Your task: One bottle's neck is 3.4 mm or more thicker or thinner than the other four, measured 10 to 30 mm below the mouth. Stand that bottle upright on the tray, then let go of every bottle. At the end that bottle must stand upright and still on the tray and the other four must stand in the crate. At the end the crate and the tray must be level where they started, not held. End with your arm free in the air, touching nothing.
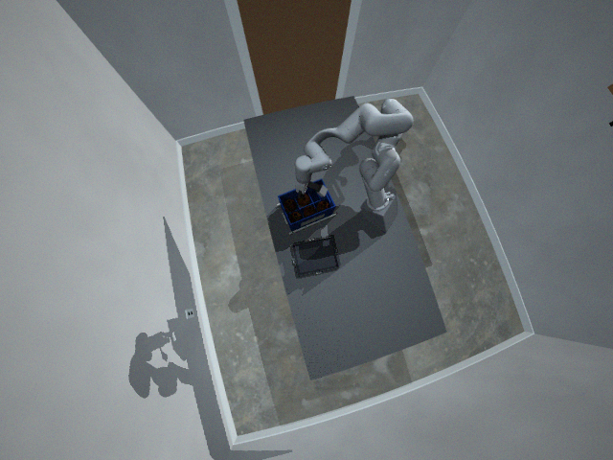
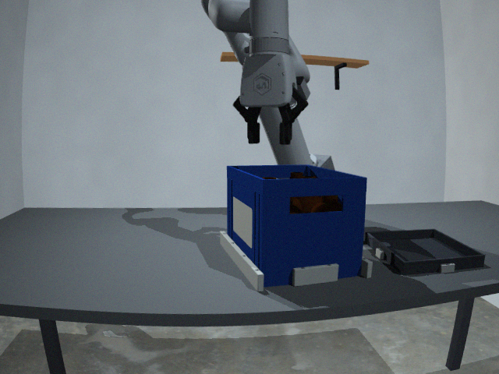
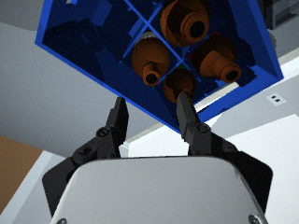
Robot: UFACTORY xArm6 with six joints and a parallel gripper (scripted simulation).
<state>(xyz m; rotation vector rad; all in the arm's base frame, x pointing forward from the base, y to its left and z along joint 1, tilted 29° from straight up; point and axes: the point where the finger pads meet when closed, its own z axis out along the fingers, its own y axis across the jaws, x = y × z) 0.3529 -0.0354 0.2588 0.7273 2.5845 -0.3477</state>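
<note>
Gripper (image 2: 269,135): fingers apart, empty, above crate (image 2: 314,237) holding brown bottles (image 3: 150,58); tray (image 2: 463,251) right on desk (image 2: 100,249); centre on one neck, descend straight, close gently to gauge.

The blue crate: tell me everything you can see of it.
The blue crate is a deep, square-cornered box with an open top, plastic by its look, standing level on the dark table. Inner dividers split it into cells; brown bottles stand in some, while at least one cell looks empty. One side wall has a handle slot showing brown behind it, another a pale grey panel. Pale grey blocks sit against its base. The tray lies beside it. The open gripper hangs above, not touching.
</note>
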